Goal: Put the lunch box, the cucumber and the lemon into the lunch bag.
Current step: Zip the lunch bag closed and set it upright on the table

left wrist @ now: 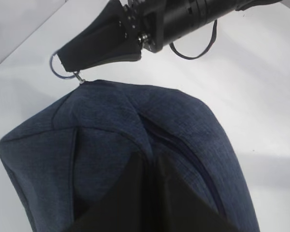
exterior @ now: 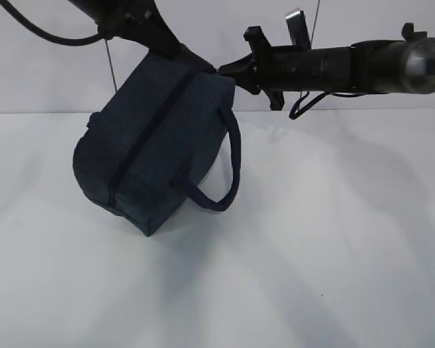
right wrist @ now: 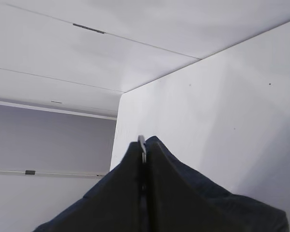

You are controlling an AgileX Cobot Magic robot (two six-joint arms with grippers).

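Soft bag (exterior: 156, 156) sags, tilted, one corner on bench (exterior: 333, 254). Left claw (left wrist: 147, 162) clamped on fabric; right claw (left wrist: 67, 60) clamped on ring pull (left wrist: 63, 71). Grip fabric firmly.

Even bright light; soft shadows on white table (exterior: 333, 239); dark bag (exterior: 156, 156) underexposed; wrist views slightly soft.

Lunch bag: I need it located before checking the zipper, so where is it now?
In the exterior view the lunch bag sits tilted, left of centre on the white table, its upper right corner at the right end effector, which pinches its silver ring pull.
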